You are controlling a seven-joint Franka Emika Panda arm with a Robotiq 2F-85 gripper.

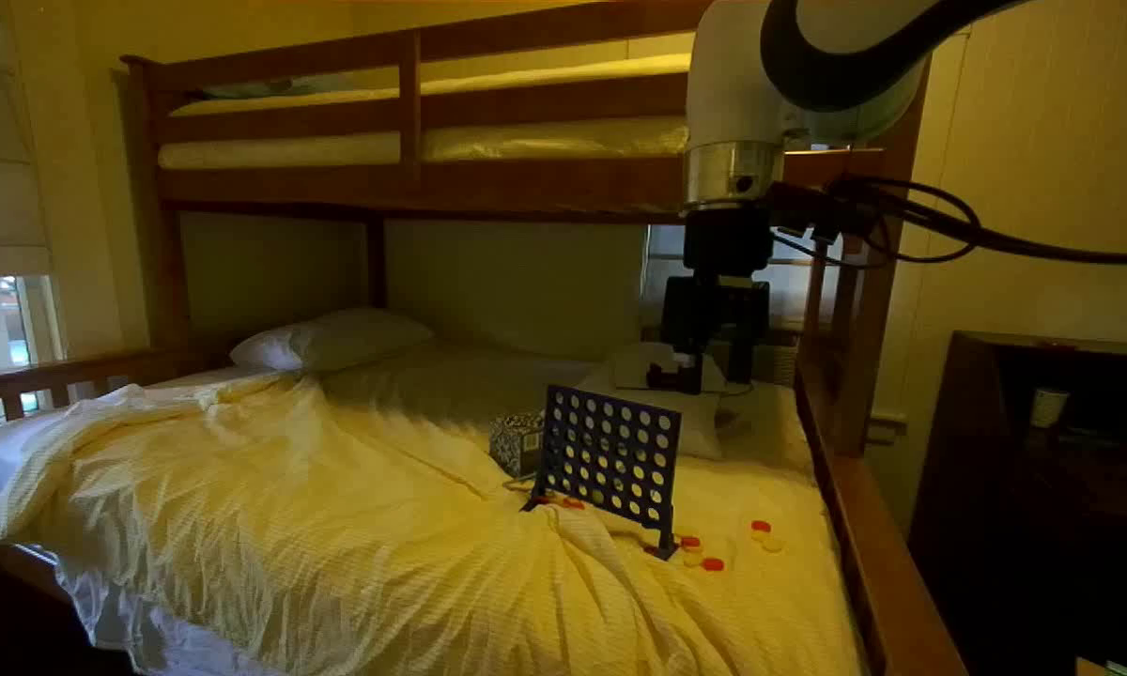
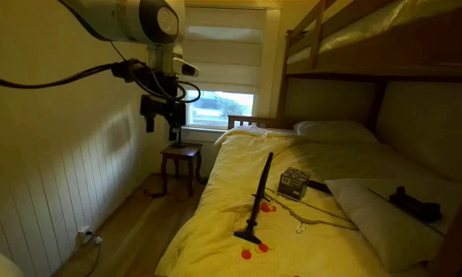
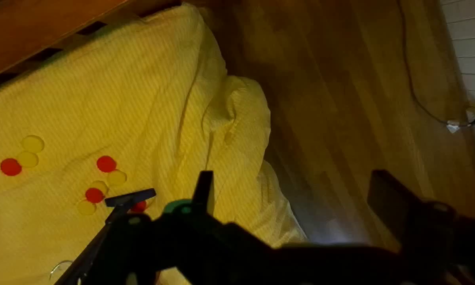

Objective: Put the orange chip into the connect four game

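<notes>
Several orange chips lie flat on the yellow bedspread. They show in both exterior views, one orange chip near the rack's foot, and in the wrist view another orange chip lies beside yellow ones. The connect four game stands upright on the bed; in the wrist view only its foot and end edge show, partly hidden by the gripper. My gripper is open and empty, pointing down, well above the bed. In the wrist view the bed edge and floor lie between its fingers.
Yellow chips lie among the orange ones. A patterned box and a hanger lie behind the rack. A pillow bears a black device. A wooden bed rail borders the bed. The upper bunk overhangs.
</notes>
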